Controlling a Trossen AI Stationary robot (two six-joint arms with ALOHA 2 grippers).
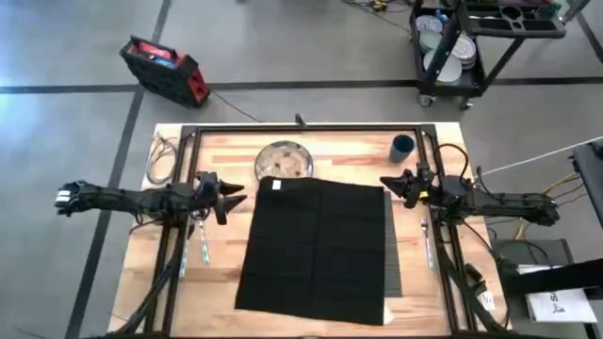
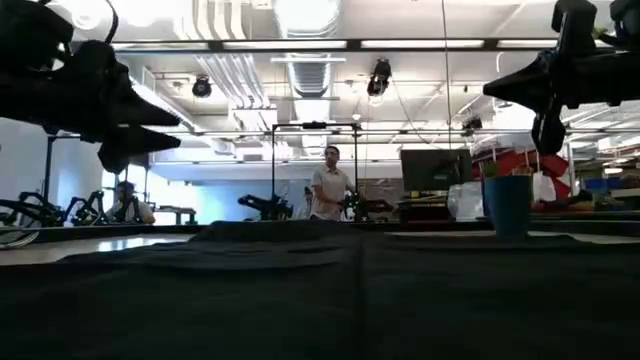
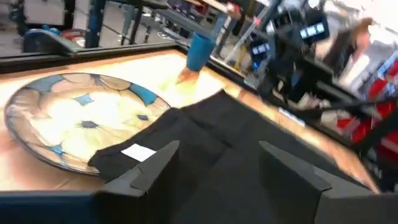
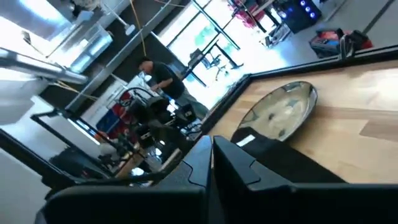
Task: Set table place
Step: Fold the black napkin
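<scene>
While placemat (image 1: 317,247) lies between both arms, long axis toward front tabletop (image 1: 221,155) edge: left gripper (image 1: 233,200) spread, right gripper (image 1: 388,183) pressed together, the right one nearer.

Light wooden table (image 1: 226,151), matt black cloth (image 1: 316,245), glossy glazed plate (image 3: 68,118), black metal frame (image 1: 301,129).

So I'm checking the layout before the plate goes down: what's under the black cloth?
The black cloth covers the near edge of the plate and most of the ribbed grey placemat, which shows only along its right side. Anything else beneath is hidden.
</scene>
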